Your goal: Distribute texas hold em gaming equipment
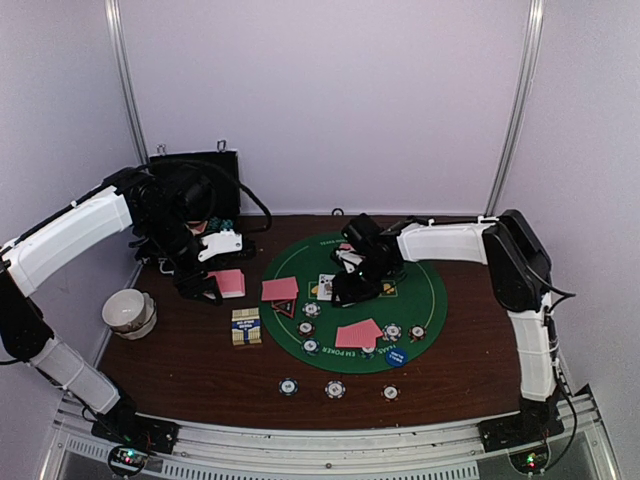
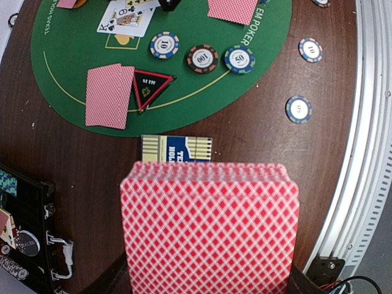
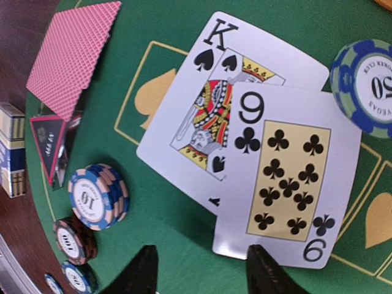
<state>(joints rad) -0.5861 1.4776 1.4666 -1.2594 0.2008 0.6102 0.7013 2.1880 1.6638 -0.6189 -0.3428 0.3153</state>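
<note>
Green felt mat (image 1: 425, 290) lies in the middle of the dark wooden table (image 1: 180, 375), and most of the poker gear sits on it. The left gripper (image 1: 215, 287) is clamped on a deck of red-backed cards (image 2: 208, 226), held above the wood just off the mat's left edge; its fingers are hidden under the deck in the wrist view. Just beyond the deck lies a blue and cream card box (image 2: 176, 149). Past that, on the mat's rim, two face-down cards (image 2: 109, 95) overlap, with the red-black triangle marker (image 2: 149, 87) touching their right side. Three striped chips sit in a row nearby: a blue-white ten chip (image 2: 165, 45), a brown-red hundred chip (image 2: 203, 58) and a teal fifty chip (image 2: 239, 59). The right gripper (image 3: 205, 272) hovers low over the mat's centre, jaws standing apart with nothing between them. Beneath it the king of spades (image 3: 208, 116) lies face up, the nine of clubs (image 3: 285, 177) overlapping it. One fingertip (image 3: 266, 269) meets the nine's lower edge, though whether it presses the card is hard to tell. Another face-down pair (image 1: 358, 334) rests near the mat's front, beside a blue disc (image 1: 397, 356). Three more chips (image 1: 335, 388) lie on bare wood in front.
</note>
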